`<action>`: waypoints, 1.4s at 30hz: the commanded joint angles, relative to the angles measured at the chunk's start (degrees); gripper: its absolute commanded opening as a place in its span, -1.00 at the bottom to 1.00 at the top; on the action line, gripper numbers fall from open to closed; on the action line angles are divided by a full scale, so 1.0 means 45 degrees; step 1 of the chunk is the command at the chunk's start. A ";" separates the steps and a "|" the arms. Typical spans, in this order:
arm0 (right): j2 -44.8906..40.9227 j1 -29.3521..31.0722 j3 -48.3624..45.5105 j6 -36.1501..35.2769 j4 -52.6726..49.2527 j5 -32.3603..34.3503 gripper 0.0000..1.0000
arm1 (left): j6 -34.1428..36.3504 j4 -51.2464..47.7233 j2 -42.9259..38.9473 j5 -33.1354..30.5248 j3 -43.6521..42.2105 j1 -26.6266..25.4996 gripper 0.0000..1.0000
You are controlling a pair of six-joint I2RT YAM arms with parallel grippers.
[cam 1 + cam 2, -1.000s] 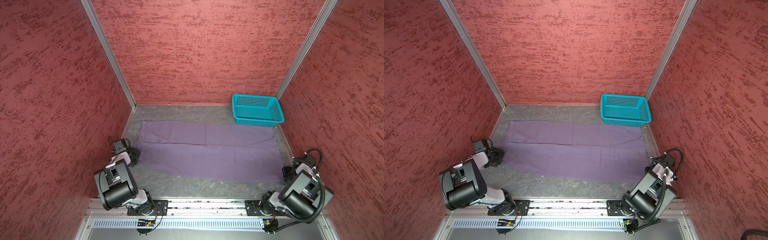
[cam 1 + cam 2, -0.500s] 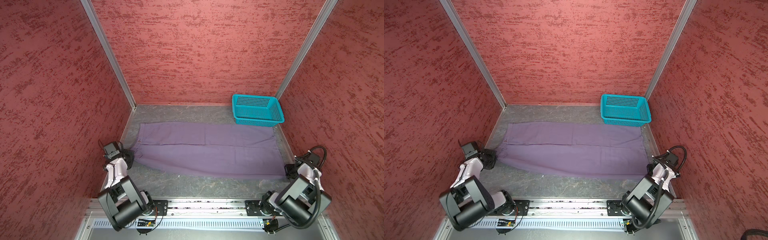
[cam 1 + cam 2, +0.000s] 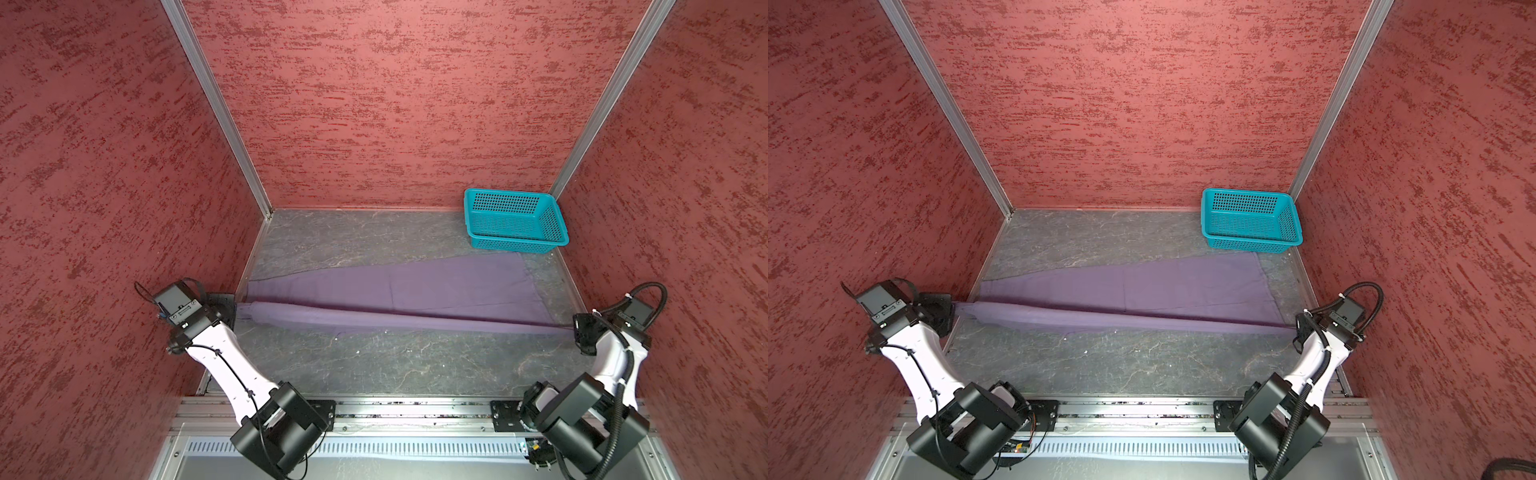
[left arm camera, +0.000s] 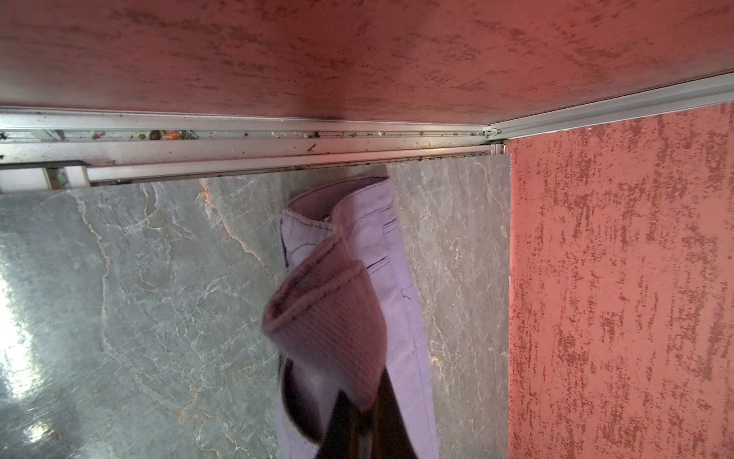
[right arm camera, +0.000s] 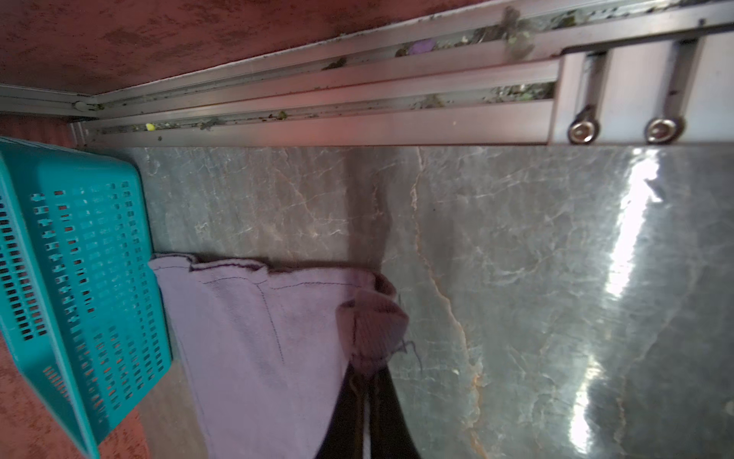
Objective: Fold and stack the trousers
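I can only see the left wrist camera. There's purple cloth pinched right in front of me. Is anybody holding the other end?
Observer: Yes. The right end effector is shut on the hem end of the trousers, over by the right wall.
Operator: Is the cloth all lifted up?
Observer: No. In both top views only the near edge looks lifted. It is pulled into a straight line from the left end effector to the right one, and the rest lies flat on the table.
Operator: Is anything else on the table?
Observer: A teal basket sits in the far right corner, close to the hem end.
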 commanded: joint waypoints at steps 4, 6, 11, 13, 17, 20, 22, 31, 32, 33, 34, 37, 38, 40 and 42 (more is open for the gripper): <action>0.0407 0.1377 0.2282 0.0446 0.1995 0.1776 -1.00 | -0.0028 0.1513 0.0794 -0.1111 0.0876 -0.0245 -1.00; 0.0616 0.2021 0.2707 0.0492 0.2009 0.2342 -1.00 | -0.0053 0.1573 0.0972 -0.1280 0.0863 -0.0516 -1.00; 0.1369 0.2999 0.3480 0.0596 0.1996 0.2916 -1.00 | -0.0016 0.1510 0.1131 -0.1656 0.0891 -0.0888 -1.00; 0.1398 0.3142 0.3537 0.0578 0.2045 0.3063 -1.00 | 0.0069 0.1368 0.1029 -0.1699 0.0897 -0.0880 -1.00; 0.1119 0.3179 0.3712 0.0439 0.1947 0.3359 -1.00 | 0.0276 0.0853 0.0640 -0.1746 0.0970 -0.0683 -1.00; 0.0659 0.3183 0.3896 0.0279 0.1727 0.3613 -1.00 | 0.0297 0.0602 0.0229 -0.1522 0.0898 -0.0333 -1.00; 0.0305 0.3184 0.3977 0.0210 0.1536 0.3836 -1.00 | 0.0328 0.0411 -0.0008 -0.1418 0.0874 -0.0145 -1.00; -0.0648 0.3165 0.3788 0.0162 0.1107 0.4380 -1.00 | 0.0714 -0.0326 -0.0635 -0.0919 0.0984 0.0511 -1.00; -0.0716 0.3145 0.3788 0.0213 0.1079 0.4389 -1.00 | 0.0726 -0.0399 -0.0696 -0.0906 0.0962 0.0554 -1.00; -0.0785 0.3145 0.3787 0.0227 0.1076 0.4395 -1.00 | 0.0733 -0.0425 -0.0741 -0.0904 0.0915 0.0592 -1.00; -0.0930 0.3130 0.3775 0.0233 0.1114 0.4390 -1.00 | 0.0736 -0.0408 -0.0790 -0.0887 0.0847 0.0609 -1.00; -0.1303 0.3125 0.3827 0.0251 0.1088 0.4465 -1.00 | 0.0832 -0.0455 -0.0875 -0.1008 0.0687 0.0651 -1.00; -0.1374 0.3126 0.3867 0.0256 0.1002 0.4530 -1.00 | 0.0898 -0.0501 -0.0886 -0.1104 0.0667 0.0673 -1.00; -0.1464 0.3126 0.3914 0.0246 0.0892 0.4532 -1.00 | 0.0960 -0.0586 -0.0945 -0.1268 0.0647 0.0744 -1.00; -0.1540 0.3125 0.3832 0.0368 0.0852 0.4481 -1.00 | 0.0943 -0.0648 -0.1069 -0.1398 0.0646 0.0804 -1.00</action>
